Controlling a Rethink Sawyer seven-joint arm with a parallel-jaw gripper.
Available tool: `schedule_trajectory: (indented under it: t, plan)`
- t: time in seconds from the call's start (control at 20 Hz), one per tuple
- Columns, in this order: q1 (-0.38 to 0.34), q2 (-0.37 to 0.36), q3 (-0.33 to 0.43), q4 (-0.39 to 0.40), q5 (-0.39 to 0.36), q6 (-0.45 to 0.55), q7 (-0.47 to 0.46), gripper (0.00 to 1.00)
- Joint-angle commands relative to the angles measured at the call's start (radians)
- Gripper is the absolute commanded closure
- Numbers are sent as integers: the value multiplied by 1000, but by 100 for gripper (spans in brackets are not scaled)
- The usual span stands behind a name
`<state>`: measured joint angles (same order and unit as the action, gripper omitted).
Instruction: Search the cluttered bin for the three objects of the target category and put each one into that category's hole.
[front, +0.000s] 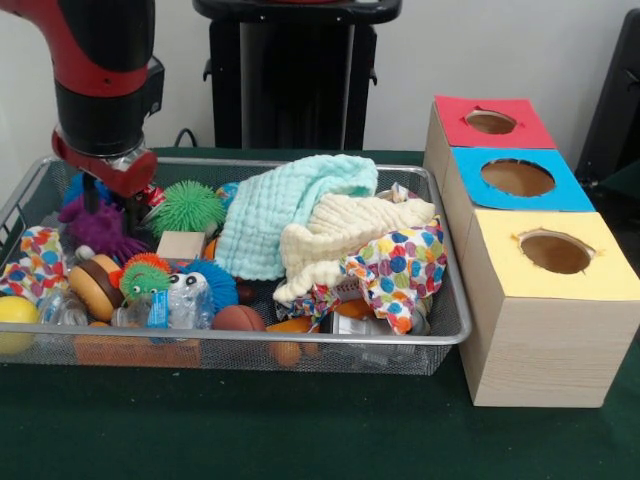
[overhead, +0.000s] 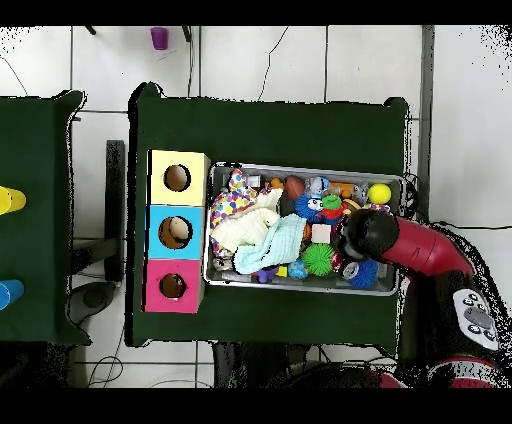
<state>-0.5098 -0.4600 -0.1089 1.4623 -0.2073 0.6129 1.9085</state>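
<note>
beside the hole (front: 490, 122), the bin (front: 452, 330) lies long side-to-side; hand (front: 92, 196) grip unclear

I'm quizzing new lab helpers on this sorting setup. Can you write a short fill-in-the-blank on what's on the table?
1. The three boxes have red, blue and ____ tops.
2. The hole in the red top is ____ in shape.
3. The bin is made of wire ____.
4. The mint cloth lies ____ the bin.

Missing words: yellow; round; mesh; inside
</note>
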Motion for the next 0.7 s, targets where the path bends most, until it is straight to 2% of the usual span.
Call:
schedule_trajectory:
  t: [0.05,0.5,0.7]
  plan:
    - [12,52,101,-150,-65,161,-142,0]
    - [9,97,113,-226,-80,160,-129,0]
    - [4,140,113,-240,-82,103,-97,0]
